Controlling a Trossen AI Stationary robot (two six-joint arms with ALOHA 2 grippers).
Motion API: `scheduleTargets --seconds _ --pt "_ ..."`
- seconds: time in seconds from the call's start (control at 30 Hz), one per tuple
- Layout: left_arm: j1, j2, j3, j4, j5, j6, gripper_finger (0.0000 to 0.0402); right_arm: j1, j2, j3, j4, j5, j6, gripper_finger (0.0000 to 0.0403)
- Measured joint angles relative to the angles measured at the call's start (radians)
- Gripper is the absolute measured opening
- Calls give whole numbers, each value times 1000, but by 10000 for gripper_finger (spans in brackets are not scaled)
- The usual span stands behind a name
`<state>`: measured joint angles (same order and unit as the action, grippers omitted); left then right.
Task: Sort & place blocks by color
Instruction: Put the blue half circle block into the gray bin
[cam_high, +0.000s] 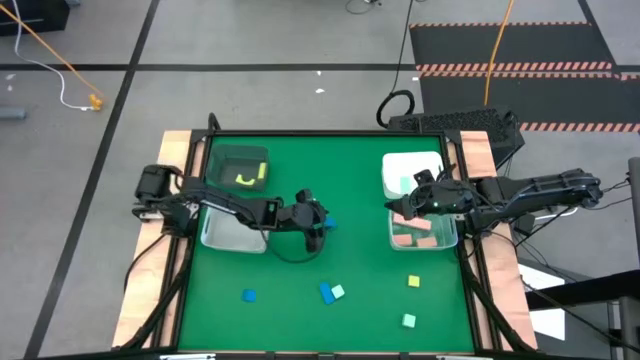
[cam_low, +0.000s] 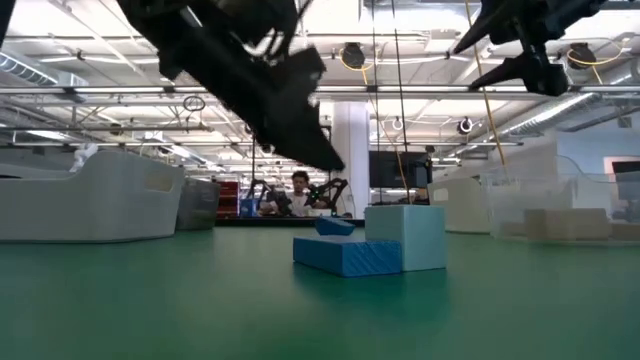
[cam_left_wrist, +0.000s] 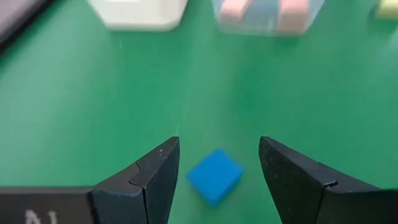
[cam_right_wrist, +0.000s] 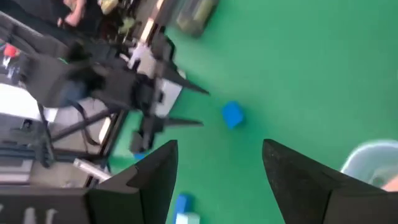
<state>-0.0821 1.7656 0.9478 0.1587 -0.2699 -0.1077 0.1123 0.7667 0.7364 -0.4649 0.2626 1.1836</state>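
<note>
Green table (cam_high: 360, 300) bears three blue blocks (cam_high: 249, 295), two mint, one yellow; both tools (cam_left_wrist: 214, 163) gape empty.

In the right wrist view, the clear bin (cam_right_wrist: 373, 163) is cut off at the edge, and so is a pale block (cam_right_wrist: 188, 218) beside a blue one. The low view hides a small blue block (cam_low: 334, 226) partly behind the bigger blue block (cam_low: 347, 254). The far person (cam_low: 298, 193) is too small to tell much.

The left gripper (cam_left_wrist: 217, 163) is open, with bare green mat around the blue block (cam_left_wrist: 214, 176) between its fingers. Bins (cam_high: 235, 232) stand at both sides; the middle is free.
</note>
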Motion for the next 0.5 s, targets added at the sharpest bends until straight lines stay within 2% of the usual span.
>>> scheduleTargets --seconds 0.13,0.5 --pt "19 62 -1 35 0 -16 223 0 10 0 4 54 -31 224" --pt "64 179 1 87 33 -214 223 -2 52 -23 68 56 -97 224"
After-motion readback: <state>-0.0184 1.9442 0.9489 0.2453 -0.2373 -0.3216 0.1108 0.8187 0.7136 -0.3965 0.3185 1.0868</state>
